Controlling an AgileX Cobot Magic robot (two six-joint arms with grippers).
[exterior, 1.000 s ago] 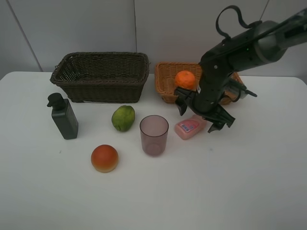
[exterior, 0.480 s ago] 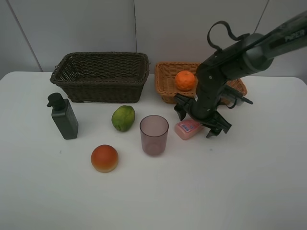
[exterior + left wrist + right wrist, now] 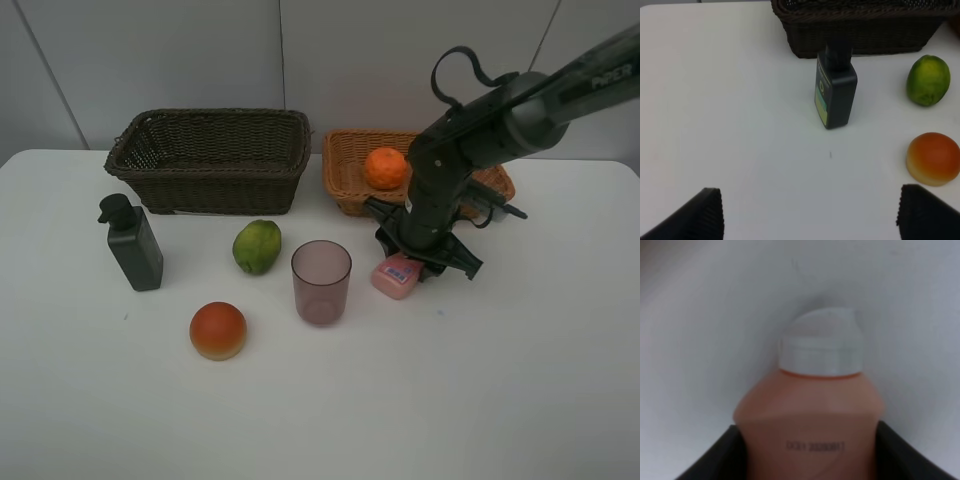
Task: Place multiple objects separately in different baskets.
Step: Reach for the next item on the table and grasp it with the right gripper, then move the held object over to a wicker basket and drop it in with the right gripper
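I hold the right gripper (image 3: pixel 410 266) clamped on the small pink bottle (image 3: pixel 394 281), near the tan basket (image 3: pixel 343 180), ready to lift it.

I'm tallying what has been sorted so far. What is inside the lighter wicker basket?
An orange lies in the light basket, left of its middle. The right arm covers much of the basket's right side, so whatever may lie there cannot be seen.

White table (image 3: pixel 520 400); pale grey, seemingly panelled wall (image 3: pixel 200 50).
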